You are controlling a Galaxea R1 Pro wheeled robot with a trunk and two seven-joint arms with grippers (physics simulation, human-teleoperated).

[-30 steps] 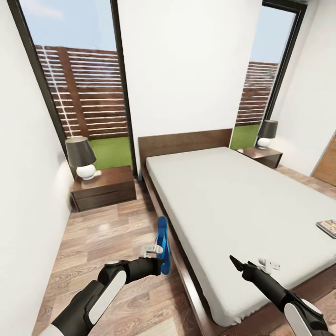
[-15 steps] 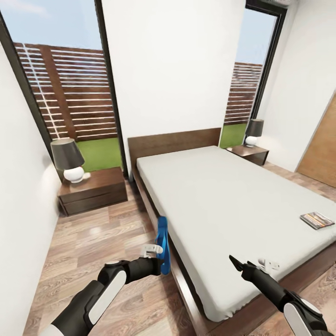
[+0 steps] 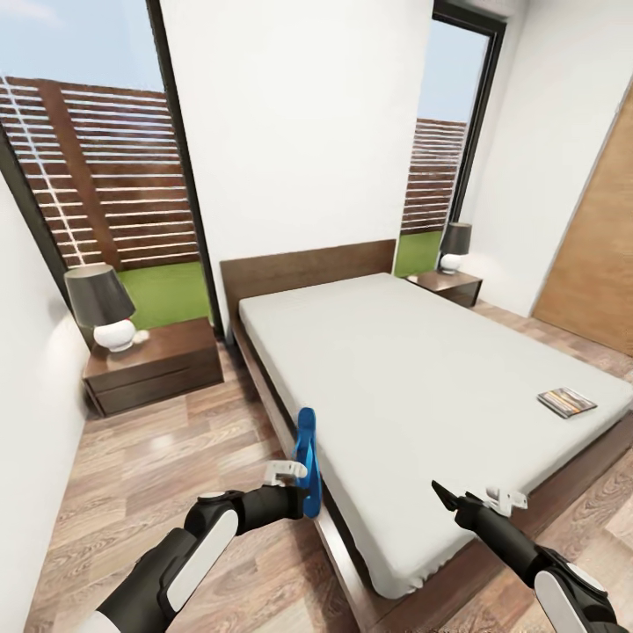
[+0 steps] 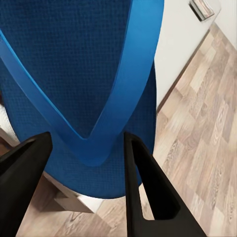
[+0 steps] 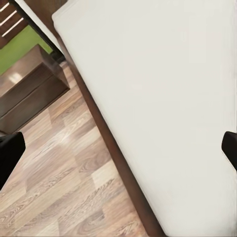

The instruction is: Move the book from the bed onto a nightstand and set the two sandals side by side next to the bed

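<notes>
We see the left end effector clenched on one blue sandal, held upright near the bed frame's left edge. Right end effector spread wide, holding nothing. Book lies on mattress, far right.

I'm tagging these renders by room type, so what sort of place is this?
A bedroom, most likely: a large low bed with a dark brown wooden frame and light-grey mattress, flanked by low dark brown wooden nightstands, each carrying a dark-shaded lamp with a white base.
</notes>
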